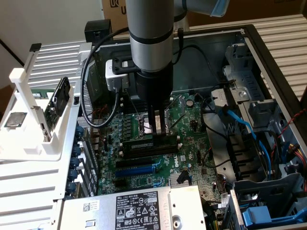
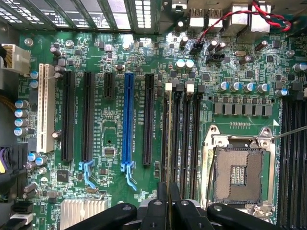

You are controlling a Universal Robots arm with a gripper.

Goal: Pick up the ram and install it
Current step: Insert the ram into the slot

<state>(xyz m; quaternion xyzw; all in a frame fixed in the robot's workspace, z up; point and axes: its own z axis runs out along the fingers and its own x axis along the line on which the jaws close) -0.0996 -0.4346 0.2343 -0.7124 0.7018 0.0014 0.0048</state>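
The ram lay as a long, thin dark strip with black chips, standing on edge in a slot of the green motherboard, directly under the hand. The hand's two dark fingers were drawn close together over the stick's top edge; whether they actually pinched it I could not tell. Just beside the hand sat the open processor socket with its silver frame. In front of the ram ran a blue expansion slot and black slots. A black cable looped beside the arm, and blue cables lay farther off.
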